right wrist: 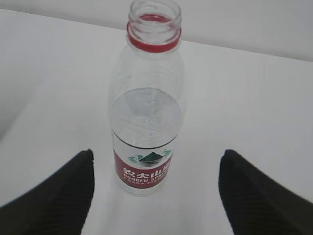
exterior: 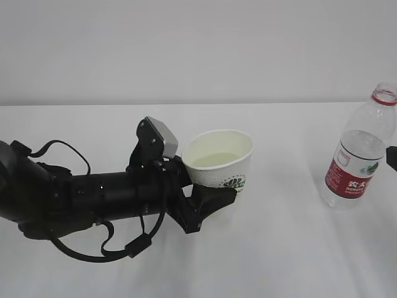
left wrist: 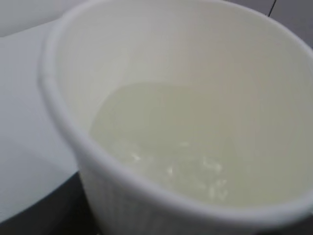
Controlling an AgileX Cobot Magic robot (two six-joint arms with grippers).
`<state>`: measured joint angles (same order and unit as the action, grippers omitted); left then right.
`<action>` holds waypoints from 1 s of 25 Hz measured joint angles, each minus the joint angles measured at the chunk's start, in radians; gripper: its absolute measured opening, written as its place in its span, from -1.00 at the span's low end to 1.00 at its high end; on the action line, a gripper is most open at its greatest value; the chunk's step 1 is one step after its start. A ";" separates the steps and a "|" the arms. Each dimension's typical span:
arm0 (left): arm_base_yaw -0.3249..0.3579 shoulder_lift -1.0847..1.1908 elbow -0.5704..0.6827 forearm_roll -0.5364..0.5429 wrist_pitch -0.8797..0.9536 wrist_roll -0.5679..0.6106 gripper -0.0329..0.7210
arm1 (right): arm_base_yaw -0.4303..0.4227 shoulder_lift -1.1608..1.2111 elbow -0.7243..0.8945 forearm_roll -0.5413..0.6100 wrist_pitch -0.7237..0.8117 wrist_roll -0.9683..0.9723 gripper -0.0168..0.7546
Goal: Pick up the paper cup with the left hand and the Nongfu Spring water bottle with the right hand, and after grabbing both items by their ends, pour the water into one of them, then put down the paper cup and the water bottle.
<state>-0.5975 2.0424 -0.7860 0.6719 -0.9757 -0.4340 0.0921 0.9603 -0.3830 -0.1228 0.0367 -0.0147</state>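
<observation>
Even, diffuse light, bright throughout; shadows on the table (exterior: pixel 279 248) are faint. The left wrist view is soft and out of focus, the paper cup (left wrist: pixel 161 98) blurred. Small glints mark the water (left wrist: pixel 195 171) toward 5 o'clock.

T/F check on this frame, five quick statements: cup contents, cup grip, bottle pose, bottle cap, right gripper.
1. The paper cup holds water. True.
2. The left hand has let go of the cup. False: its fingers clamp the cup's lower part.
3. The Nongfu Spring water bottle lies on its side. False: it stands upright on the table.
4. The bottle is uncapped. True: its mouth is open above the red neck ring.
5. The right hand grips the bottle. False: its fingers stand wide apart, clear of the bottle.
</observation>
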 joint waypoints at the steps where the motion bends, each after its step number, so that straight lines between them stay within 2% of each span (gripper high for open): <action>1: 0.003 0.000 0.000 -0.007 -0.002 0.003 0.38 | 0.000 0.000 0.000 0.000 0.000 0.000 0.58; 7: 0.048 0.000 0.000 -0.034 -0.002 0.016 0.38 | 0.000 0.000 0.000 0.000 0.000 0.000 0.58; 25: 0.269 0.000 0.008 -0.044 -0.010 0.018 0.37 | 0.000 0.000 0.000 0.000 0.000 0.000 0.58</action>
<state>-0.3281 2.0424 -0.7781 0.6278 -0.9854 -0.4160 0.0921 0.9603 -0.3830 -0.1232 0.0367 -0.0147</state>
